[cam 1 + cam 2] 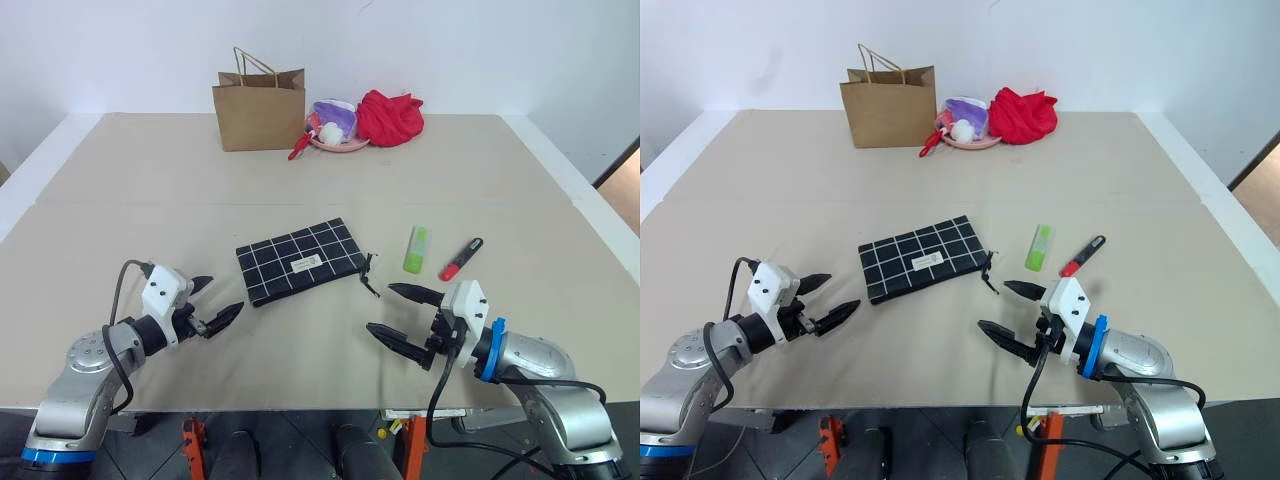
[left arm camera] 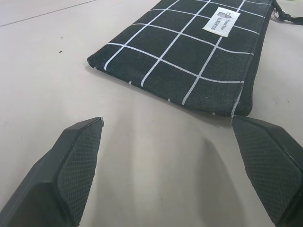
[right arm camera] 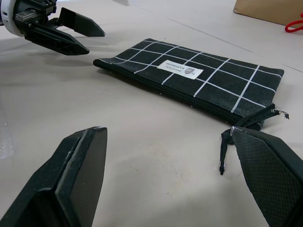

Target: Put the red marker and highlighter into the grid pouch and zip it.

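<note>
Basically nothing done yet. Grid pouch [image 1: 302,260] lies flat mid-desk [image 1: 150,180], label up, and its zipper looks shut as far as the right wrist view shows, pull cord trailing off the end nearer the pens. Highlighter [image 1: 416,248] lies on the desk just right of the pouch, apart from it; red marker [image 1: 462,258] just beside the highlighter, further right, not touching it. Neither is in the pouch.

Left gripper [image 1: 218,305] hovers near the pouch's left end, fingers spread wide, holding nothing. Right gripper [image 1: 400,315] hovers near the zipper-pull end, fingers wide apart too, empty.

Left to do, I'd say: unzip, load both pens, zip.

Count: one pouch, one highlighter, one red marker, two grippers. Far edge: one brown paper bag [image 1: 259,108], one pink dish [image 1: 338,143] with stuff in it, one red cloth [image 1: 389,117].
</note>
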Controlling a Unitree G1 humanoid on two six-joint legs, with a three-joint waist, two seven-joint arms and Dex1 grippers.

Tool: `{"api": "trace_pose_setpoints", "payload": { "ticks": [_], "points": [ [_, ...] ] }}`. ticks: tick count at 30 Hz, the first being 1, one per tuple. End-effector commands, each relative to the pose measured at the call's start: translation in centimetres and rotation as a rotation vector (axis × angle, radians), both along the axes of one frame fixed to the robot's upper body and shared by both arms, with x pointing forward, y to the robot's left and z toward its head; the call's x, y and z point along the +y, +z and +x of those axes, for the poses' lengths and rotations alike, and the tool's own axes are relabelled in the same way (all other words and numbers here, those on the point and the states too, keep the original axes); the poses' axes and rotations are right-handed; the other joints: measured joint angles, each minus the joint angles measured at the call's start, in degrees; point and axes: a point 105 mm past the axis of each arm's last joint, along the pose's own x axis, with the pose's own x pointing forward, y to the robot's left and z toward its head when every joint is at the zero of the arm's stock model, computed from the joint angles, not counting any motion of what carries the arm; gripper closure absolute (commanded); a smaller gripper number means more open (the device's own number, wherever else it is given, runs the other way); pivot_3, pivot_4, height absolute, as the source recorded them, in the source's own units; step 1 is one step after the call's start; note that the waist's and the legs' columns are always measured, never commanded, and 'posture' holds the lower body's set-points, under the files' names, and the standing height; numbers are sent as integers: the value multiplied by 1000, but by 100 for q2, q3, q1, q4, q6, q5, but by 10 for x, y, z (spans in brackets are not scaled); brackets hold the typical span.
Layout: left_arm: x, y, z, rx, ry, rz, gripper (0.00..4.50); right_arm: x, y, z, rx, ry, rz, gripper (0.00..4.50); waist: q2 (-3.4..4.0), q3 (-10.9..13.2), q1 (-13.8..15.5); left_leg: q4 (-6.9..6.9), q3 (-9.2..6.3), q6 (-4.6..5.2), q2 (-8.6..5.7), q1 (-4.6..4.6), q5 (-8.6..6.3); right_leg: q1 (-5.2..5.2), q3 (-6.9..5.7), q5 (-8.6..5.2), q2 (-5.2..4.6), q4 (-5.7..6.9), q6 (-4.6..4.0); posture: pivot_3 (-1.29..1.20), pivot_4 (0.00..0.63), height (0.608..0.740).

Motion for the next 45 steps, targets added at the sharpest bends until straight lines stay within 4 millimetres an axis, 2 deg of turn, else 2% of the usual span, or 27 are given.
{"api": "trace_pose_setpoints", "payload": {
  "ticks": [1,7,19,22,25,28,31,34,36,39,45],
  "points": [
    [1,12,-1,-66,-15,23,64,-5,11,2,-38,-4,3,0,0,0,0,0,0,0,0,0,0,0,0,0,0,0,0,0,150,740],
    [-6,10,-6,-62,-66,7,64,-4,9,2,-37,-8,6,0,0,0,0,1,0,0,0,0,0,0,0,0,0,0,0,0,150,740],
    [-18,17,-6,-85,-142,33,64,-6,10,2,-41,-42,11,0,0,0,0,1,0,0,0,0,0,1,0,0,0,0,0,0,150,740],
    [-29,18,-13,-115,-227,100,64,-2,17,17,-13,-111,69,0,0,0,-8,1,0,0,0,1,0,1,0,1,0,0,0,0,150,740],
    [-36,21,-14,-127,-255,86,64,11,31,38,-22,-156,127,0,2,1,-23,2,1,0,0,3,0,-1,1,6,0,2,-2,0,150,740],
    [-42,23,-13,-134,-278,86,0,32,42,72,-25,-216,157,1322,3,3,-42,1,1,7,1,8,6,-1,1,17,3,4,-8,0,150,740],
    [-42,24,-11,-137,-276,82,0,48,42,92,9,-250,172,2638,2,2,-42,1,-1,9,1,8,7,-1,0,18,4,5,-8,0,150,740],
    [-43,22,-11,-136,-279,88,0,63,35,108,14,-260,138,4288,3,2,-29,-1,-2,8,1,-3,7,-2,0,22,3,4,21,0,150,740],
    [-45,21,-12,-136,-287,97,0,65,28,118,17,-292,119,4406,3,2,-23,-2,-3,8,0,-6,3,-3,-1,21,3,4,29,0,150,740],
    [-44,22,-12,-139,-277,92,0,54,13,127,44,-381,95,4406,3,3,-7,-10,-7,10,0,-10,-1,-6,-5,19,3,4,21,0,150,740],
    [-42,23,-11,-140,-258,81,0,47,-8,124,73,-416,28,4406,4,3,-10,-20,-10,12,0,-9,-3,-10,-9,14,3,6,15,0,150,740]
  ]
}}
